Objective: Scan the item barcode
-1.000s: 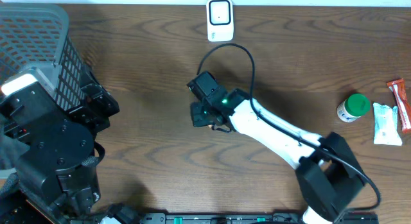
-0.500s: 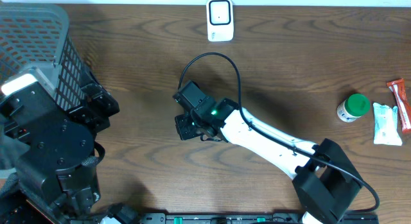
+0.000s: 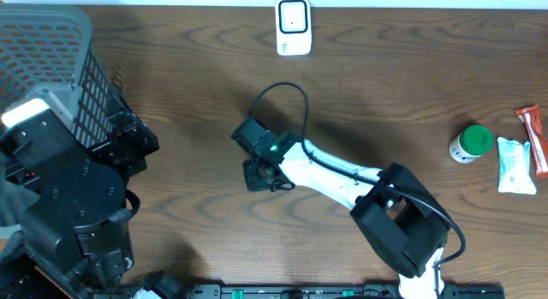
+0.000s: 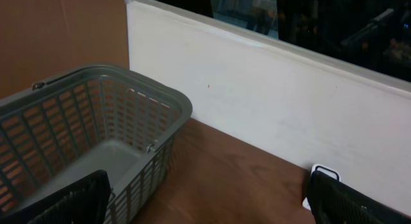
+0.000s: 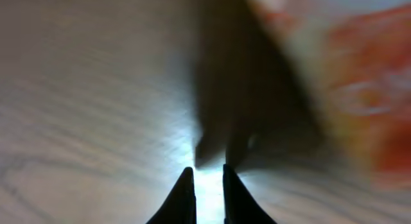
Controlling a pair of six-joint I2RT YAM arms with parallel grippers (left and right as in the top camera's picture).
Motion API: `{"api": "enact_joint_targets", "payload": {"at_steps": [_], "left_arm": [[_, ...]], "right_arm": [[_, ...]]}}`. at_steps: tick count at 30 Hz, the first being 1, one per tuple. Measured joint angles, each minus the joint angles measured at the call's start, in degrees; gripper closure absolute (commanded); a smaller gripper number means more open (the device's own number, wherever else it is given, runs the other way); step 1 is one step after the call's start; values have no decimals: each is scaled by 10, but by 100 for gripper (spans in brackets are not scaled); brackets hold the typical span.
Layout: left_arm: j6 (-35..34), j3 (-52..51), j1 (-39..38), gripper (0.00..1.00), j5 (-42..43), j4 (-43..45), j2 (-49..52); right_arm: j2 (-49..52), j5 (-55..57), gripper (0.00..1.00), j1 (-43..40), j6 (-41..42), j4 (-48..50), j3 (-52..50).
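My right gripper [image 3: 259, 174] hangs low over the middle of the wooden table [image 3: 171, 119]. In the right wrist view its fingertips [image 5: 184, 192] stand almost together with only a thin bright slit, and nothing is between them. A blurred orange and white shape [image 5: 359, 89] fills the upper right of that view; I cannot tell what it is. The white scanner [image 3: 293, 26] stands at the far edge. My left gripper [image 4: 209, 211] is open and empty beside the grey basket [image 4: 96, 134].
A green-capped bottle [image 3: 471, 143], a white packet [image 3: 514, 164] and a red bar [image 3: 533, 138] lie at the right edge. The grey basket [image 3: 51, 59] fills the far left corner. The bulky black left arm [image 3: 68, 188] occupies the left front.
My right gripper has swung left and slightly toward the front edge, away from the scanner, and the arm's elbow has folded in. The left arm has not moved.
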Motion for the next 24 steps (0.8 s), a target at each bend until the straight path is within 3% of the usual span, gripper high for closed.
{"api": "enact_joint_targets", "payload": {"at_steps": [6,13,15,18,21,24], "left_arm": [[0,0,0,2,0,0,0],[0,0,0,2,0,0,0],[0,0,0,2,0,0,0],[0,0,0,2,0,0,0],[0,0,0,2,0,0,0],[0,0,0,2,0,0,0]], "right_arm": [[0,67,89,-28,52,-23,0],[0,122,97,-59,83,-31,0],[0,129,86,-70,86,-46,0],[-2,129,37,-90,91,-89,5],[-7,106,1,-104,91,-135,24],[-22,62,1,-114,65,-176,56]]}}
